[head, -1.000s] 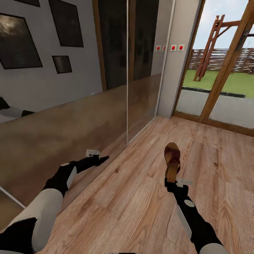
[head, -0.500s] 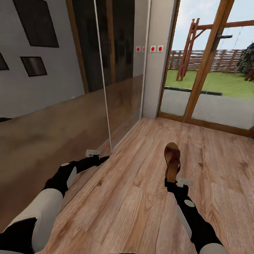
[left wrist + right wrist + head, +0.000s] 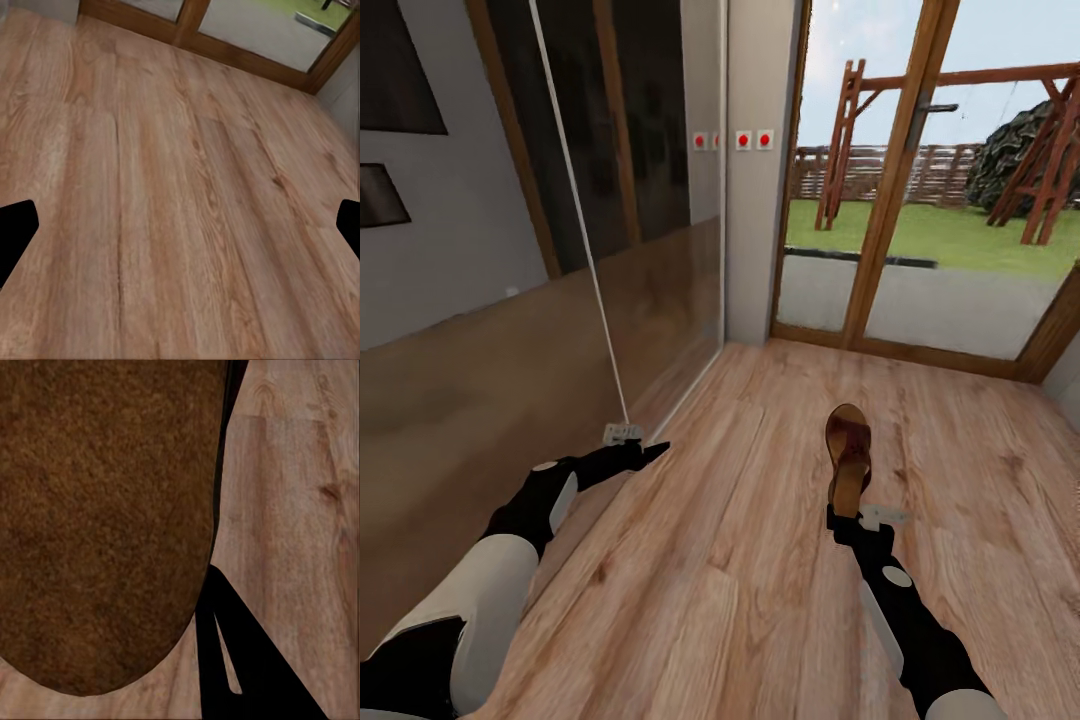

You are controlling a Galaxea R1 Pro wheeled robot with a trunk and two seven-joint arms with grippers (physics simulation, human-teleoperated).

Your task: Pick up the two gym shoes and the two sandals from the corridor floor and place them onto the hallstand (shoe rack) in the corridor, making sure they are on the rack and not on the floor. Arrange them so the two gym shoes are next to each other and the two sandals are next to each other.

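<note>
**Carrying one sandal through the corridor**

Starting at your left, the left claw point(image 3: 650, 451) reaches forward beside the mirrored wall point(image 3: 540, 330). In its wrist view the tips sit far apart at the frame's edges over bare floor point(image 3: 180, 187), so it is spread and empty, likely kept free for the next pickup. To the right, your right claw point(image 3: 848, 515) pinches the sandal point(image 3: 849, 455) by its heel, toe pointing away, lifted clear of the planks so it won't drag. Ahead, the glass door point(image 3: 920, 200) looks onto a garden.
</note>
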